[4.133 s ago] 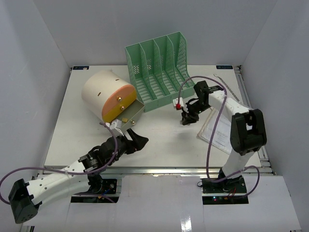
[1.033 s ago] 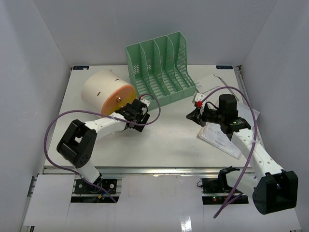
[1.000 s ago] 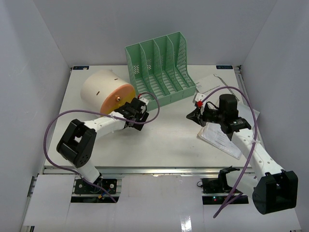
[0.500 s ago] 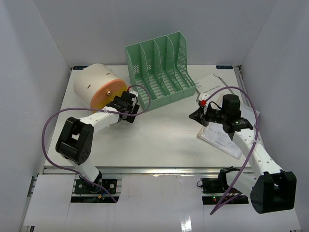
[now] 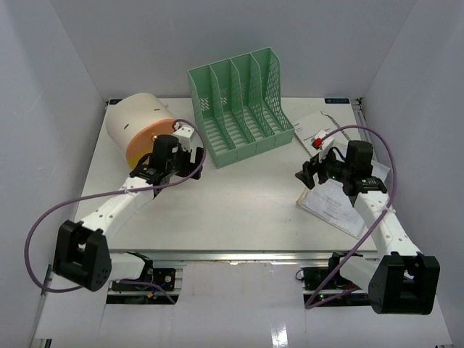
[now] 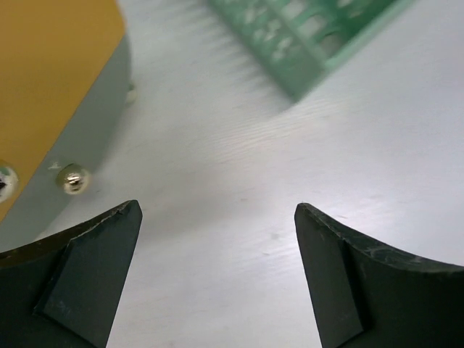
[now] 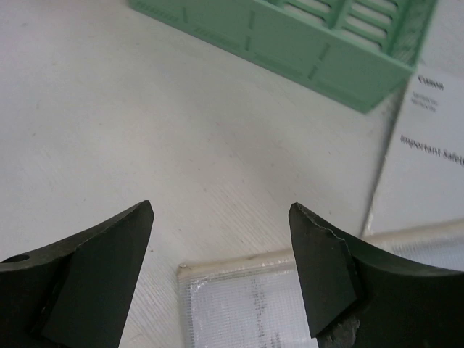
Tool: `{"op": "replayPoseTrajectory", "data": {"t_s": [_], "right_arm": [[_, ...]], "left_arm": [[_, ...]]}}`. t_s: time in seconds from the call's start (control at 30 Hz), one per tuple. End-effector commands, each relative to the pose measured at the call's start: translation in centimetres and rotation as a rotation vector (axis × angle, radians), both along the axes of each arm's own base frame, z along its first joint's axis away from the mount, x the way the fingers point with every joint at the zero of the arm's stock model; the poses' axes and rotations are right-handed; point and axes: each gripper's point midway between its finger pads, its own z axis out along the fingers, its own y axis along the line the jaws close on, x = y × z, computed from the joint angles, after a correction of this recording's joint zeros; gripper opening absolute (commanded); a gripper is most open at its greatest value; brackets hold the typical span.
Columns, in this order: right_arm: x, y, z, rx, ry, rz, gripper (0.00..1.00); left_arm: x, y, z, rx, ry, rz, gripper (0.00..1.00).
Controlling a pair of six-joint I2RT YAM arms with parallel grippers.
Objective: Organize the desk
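The desk (image 5: 246, 210) is a white tabletop. On its back left lies a round cream box with an orange front (image 5: 138, 130). My left gripper (image 5: 190, 165) hovers open just right of that front, empty. The left wrist view shows the orange face (image 6: 51, 80), a grey side with a brass stud (image 6: 72, 177), and bare desk between the fingers (image 6: 217, 217). My right gripper (image 5: 309, 176) stands open and empty over the near corner of a clear mesh pouch (image 7: 275, 304) holding papers (image 5: 335, 206).
A green mesh file rack (image 5: 239, 101) stands at the back centre; its base edge shows in both wrist views (image 7: 304, 43). A white booklet (image 5: 319, 129) lies right of the rack, beside the pouch. White walls enclose the desk, and a metal rail (image 5: 239, 254) runs along the front.
The right gripper has gone from shut to open and shifted slightly right. The left arm has swung left and the round box has slid toward the back left corner.
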Motion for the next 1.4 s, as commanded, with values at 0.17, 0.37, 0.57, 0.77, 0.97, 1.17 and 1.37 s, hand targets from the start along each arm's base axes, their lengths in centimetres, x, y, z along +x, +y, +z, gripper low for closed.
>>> {"op": "replayPoseTrajectory", "data": {"t_s": [0.17, 0.37, 0.57, 0.77, 0.97, 1.17, 1.37], "right_arm": [[3.3, -13.1, -1.2, 0.070, 0.120, -0.628, 0.90], [1.1, -22.2, -3.7, 0.028, 0.186, -1.124, 0.93], [-1.2, -25.5, -6.4, 0.046, 0.279, -1.343, 0.96], [-2.5, -26.1, -11.2, 0.096, 0.471, -1.419, 1.00], [-3.4, -25.5, -14.5, 0.125, 0.622, -1.429, 0.93], [-4.4, -24.7, -16.6, 0.143, 0.705, -1.430, 0.90], [-5.1, -22.7, -19.5, 0.227, 0.875, -1.340, 0.60]], "left_arm": [[-8.2, -6.7, 8.2, -0.496, -0.195, -0.373, 0.98], [-9.9, -6.1, 9.1, -0.509, -0.280, -0.407, 0.98], [-10.4, -6.4, 9.5, -0.522, -0.278, -0.431, 0.98], [-11.1, -6.3, 9.3, -0.532, -0.274, -0.442, 0.98], [-11.4, -6.5, 9.1, -0.539, -0.272, -0.458, 0.98], [-11.7, -7.1, 8.8, -0.559, -0.251, -0.491, 0.98], [-12.8, -8.9, 8.8, -0.662, -0.194, -0.587, 0.98]]}}
